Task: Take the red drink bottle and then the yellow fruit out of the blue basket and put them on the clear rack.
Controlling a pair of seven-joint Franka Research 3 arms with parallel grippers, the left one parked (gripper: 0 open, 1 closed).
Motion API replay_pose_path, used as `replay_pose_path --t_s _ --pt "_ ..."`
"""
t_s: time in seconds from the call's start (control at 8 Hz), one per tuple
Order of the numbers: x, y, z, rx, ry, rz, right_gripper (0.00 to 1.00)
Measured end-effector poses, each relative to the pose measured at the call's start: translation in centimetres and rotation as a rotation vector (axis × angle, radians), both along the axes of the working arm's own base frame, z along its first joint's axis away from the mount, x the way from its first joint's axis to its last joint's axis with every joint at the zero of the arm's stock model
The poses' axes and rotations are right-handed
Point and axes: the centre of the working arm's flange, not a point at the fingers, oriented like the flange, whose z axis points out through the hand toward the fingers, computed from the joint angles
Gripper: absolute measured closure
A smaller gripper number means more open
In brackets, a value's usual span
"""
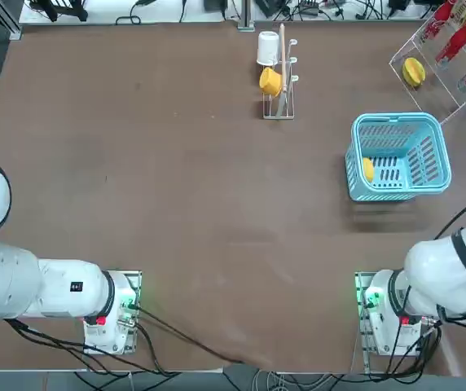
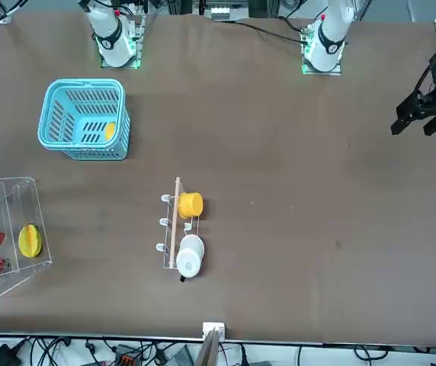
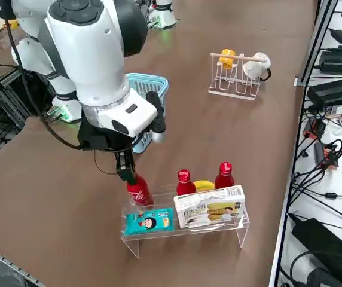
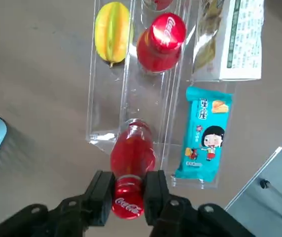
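The right gripper point(image 4: 128, 195) is pinched on the neck of the small slim red plastic drink bottle point(image 4: 132, 157), just under its red cap. It holds the bottle upright at the near end of the transparent acrylic rack point(image 3: 186, 230), at the far right corner of the brown table point(image 1: 176, 204). From the side view the bottle's base sits at the rack's end slot, though whether it already rests on the shelf or hangs just above it cannot be told.

Other goods already stand in the rack: two more red bottles point(image 3: 185, 182), a larger oval yellow fruit with a greenish tinge point(image 4: 112, 31), a teal snack packet point(image 4: 204, 133) and a white snack packet point(image 3: 209, 209).

The light blue slotted plastic basket point(image 1: 399, 155) stands well apart from the rack, nearer the arm's base, and the small round yellow fruit point(image 1: 368, 169) lies inside it against one wall.

The step in hand looks like the placing of the bottle, the first half of the task. The next move calls for settling the bottle squarely in its slot, then spreading the fingers and lifting straight up so the cap is not dragged and the neighbouring bottles stay standing. After that the arm must cross to the basket for the fruit.
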Motion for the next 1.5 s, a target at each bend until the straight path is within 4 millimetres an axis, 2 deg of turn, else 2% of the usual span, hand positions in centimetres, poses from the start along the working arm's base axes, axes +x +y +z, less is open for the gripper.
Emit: replay_pose_path --t_s 0.5,0.75,0.88,1.25,1.5 --pt "0.2 -0.2 -1.1 0.003 0.009 -0.001 0.64" --pt "0.3 -0.2 -1.4 0.002 0.008 0.0 0.58" --pt "0.4 -0.2 -1.4 0.001 0.006 0.0 0.52" --pt "0.6 -0.1 -0.1 -0.011 -0.017 0.004 0.02" --pt "0.7 0.0 0.9 -0.019 -0.031 0.006 0.0"
